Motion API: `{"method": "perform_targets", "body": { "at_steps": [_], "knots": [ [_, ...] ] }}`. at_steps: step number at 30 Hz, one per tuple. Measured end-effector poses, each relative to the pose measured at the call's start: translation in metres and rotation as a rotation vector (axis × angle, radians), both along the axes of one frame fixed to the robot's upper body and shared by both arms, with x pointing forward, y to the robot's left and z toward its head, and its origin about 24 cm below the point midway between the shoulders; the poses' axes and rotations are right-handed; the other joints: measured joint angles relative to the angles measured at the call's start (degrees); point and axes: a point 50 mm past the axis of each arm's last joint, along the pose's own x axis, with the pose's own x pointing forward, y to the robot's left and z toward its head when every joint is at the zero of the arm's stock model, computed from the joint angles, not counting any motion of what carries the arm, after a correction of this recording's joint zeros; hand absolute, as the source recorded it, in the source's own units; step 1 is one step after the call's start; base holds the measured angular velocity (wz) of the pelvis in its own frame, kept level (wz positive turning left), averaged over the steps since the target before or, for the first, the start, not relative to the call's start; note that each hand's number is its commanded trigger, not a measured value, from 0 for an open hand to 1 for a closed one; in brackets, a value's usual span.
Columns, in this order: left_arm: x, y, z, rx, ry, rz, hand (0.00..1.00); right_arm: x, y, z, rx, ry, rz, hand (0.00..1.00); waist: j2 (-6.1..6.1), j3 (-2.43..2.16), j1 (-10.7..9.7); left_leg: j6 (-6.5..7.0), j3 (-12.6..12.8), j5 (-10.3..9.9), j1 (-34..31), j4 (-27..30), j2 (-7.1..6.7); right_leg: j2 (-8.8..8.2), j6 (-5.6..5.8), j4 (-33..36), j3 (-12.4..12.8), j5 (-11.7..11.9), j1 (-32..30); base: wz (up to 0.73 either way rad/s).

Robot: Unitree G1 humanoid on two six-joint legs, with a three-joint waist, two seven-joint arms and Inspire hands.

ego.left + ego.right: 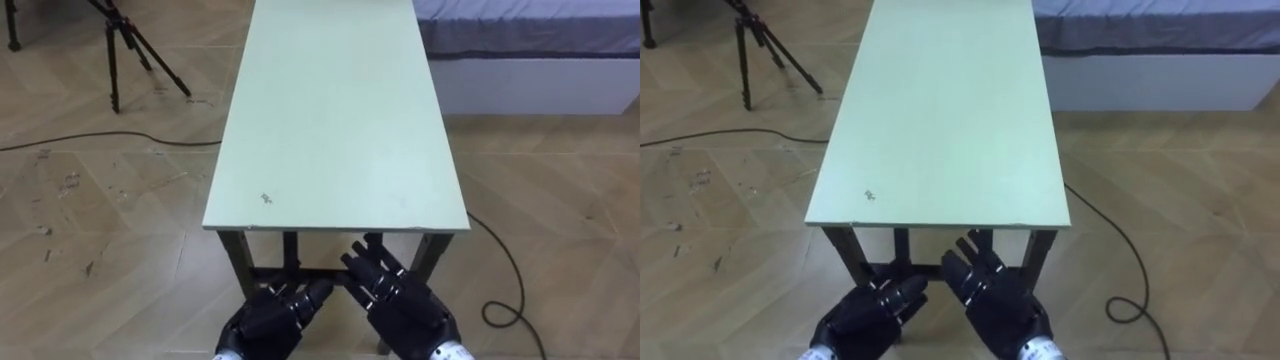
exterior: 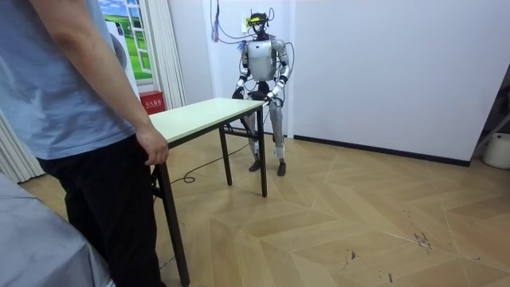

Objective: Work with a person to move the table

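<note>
In the left eye view we see the counter (image 1: pixel 335 110), a long pale green top on dark legs, standing on the floor with its near short edge just ahead of us. The left robot hand (image 1: pixel 270 318) and the right robot hand (image 1: pixel 400 305) hang low below that edge, close side by side. Both are open, with fingers loosely extended toward the frame, and hold nothing; we cannot tell whether the right fingertips touch the underside. To do this step well, we judge that both should go under the edge, spread wider toward the corners and take hold evenly before any lift, so the top stays level. The herringbone wood floor (image 1: pixel 90 230) is scuffed. A tripod (image 1: pixel 135 50) stands off to our left and a bed (image 1: pixel 530 40) lies ahead on the right, so whichever way we carry the counter needs care. In the room view the robot stands at the counter's far end near a white wall. A person (image 2: pixel 80 112) stands at the near end with a hand (image 2: pixel 151 147) at the edge there, and we should match that person's height and pace. The right eye view shows the top smooth and bare apart from a small dark mark (image 1: pixel 870 193) near the corner on our left, so nothing would slide off if it tilts.
</note>
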Motion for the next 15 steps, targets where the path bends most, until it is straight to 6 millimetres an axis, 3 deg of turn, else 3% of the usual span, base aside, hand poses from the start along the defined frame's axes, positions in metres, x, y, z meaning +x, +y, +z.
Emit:
{"method": "perform_targets", "body": {
  "at_steps": [5,11,15],
  "knots": [
    [0.006,0.006,0.001,-0.003,0.034,0.057,0.0,0.006,-0.004,0.003,-0.011,-0.012,0.0,0.0,0.25,0.33,0.11,0.0,-0.21,0.0,-0.02,0.04,0.0,-0.01,0.0,0.01,-0.12,0.0,0.12,0.01],
    [0.014,0.021,0.004,-0.005,0.046,0.157,0.0,0.012,-0.005,0.005,0.021,0.006,-0.051,0.0,0.32,0.41,0.38,0.0,-0.2,0.0,0.0,0.08,0.0,-0.07,0.0,-0.1,-0.47,0.0,0.26,0.02],
    [0.02,0.033,0.006,0.015,0.047,0.222,0.0,0.026,-0.008,0.012,0.009,-0.011,-0.077,0.0,0.32,0.4,0.57,0.0,-0.25,0.0,0.15,0.08,0.0,-0.08,0.0,-0.12,-0.56,0.0,0.36,-0.01]
  ]
}}
